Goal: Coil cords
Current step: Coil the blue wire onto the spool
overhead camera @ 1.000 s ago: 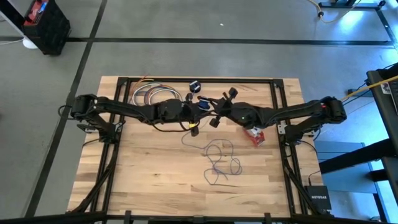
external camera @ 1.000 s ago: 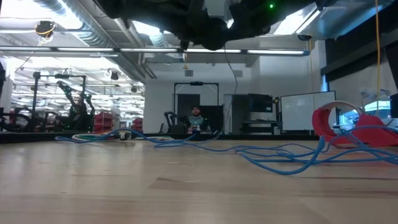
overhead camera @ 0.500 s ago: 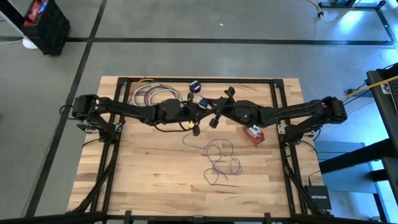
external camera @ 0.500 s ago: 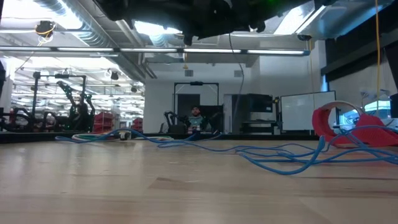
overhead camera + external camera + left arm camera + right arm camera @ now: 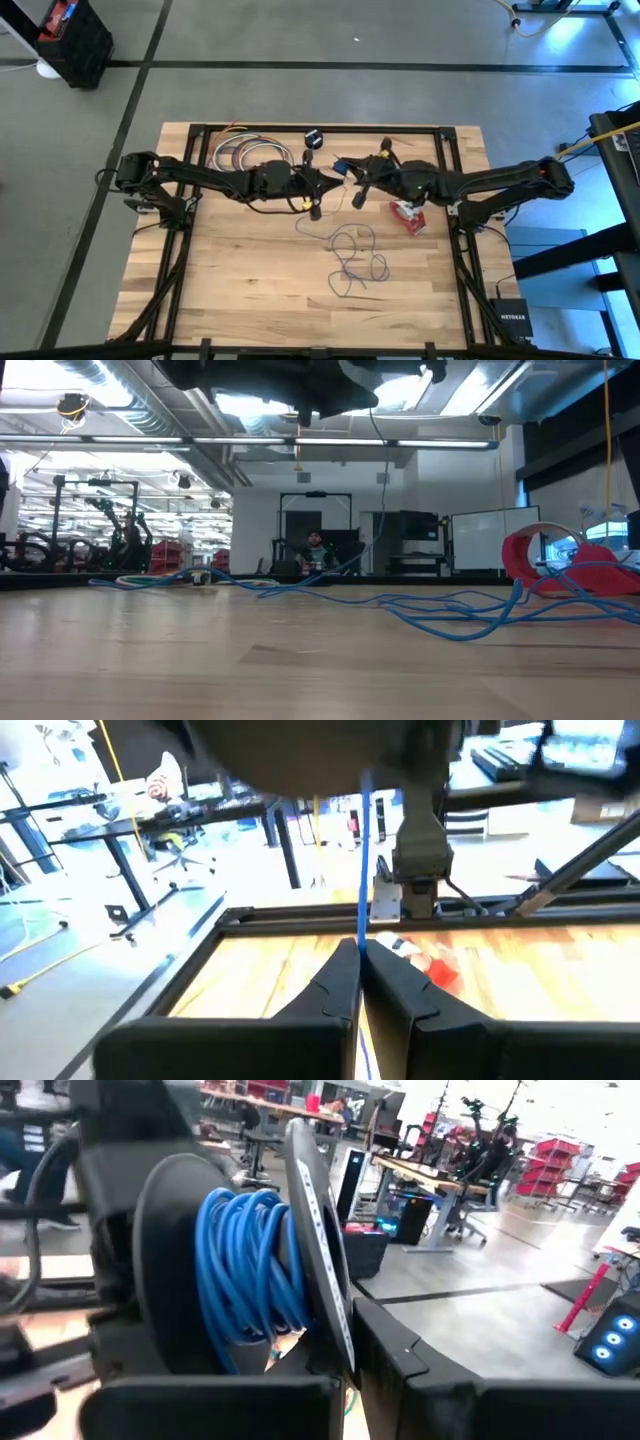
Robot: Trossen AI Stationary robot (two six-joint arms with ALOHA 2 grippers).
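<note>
Winding underway: the left gripper (image 5: 358,982) pinches the blue cord (image 5: 362,860) with fingers closed, the right gripper (image 5: 340,1370) clamps the black spool (image 5: 315,1250); next, another wrap.

Robotics lab or workshop: exposed ceiling ducts (image 5: 120,400), grey concrete floor (image 5: 300,95) taped with black lines, red storage racks (image 5: 440,1130), whiteboard (image 5: 485,540), wooden worktable (image 5: 240,270).

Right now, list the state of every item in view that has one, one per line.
Left gripper: shut on the blue cord.
Right gripper: shut on the spool.
Blue cord: partly wound on the spool, the rest loose on the table.
Spool: held off the table, part-filled.
Red-and-white cord bundle: bundled, lying on the table.
</note>
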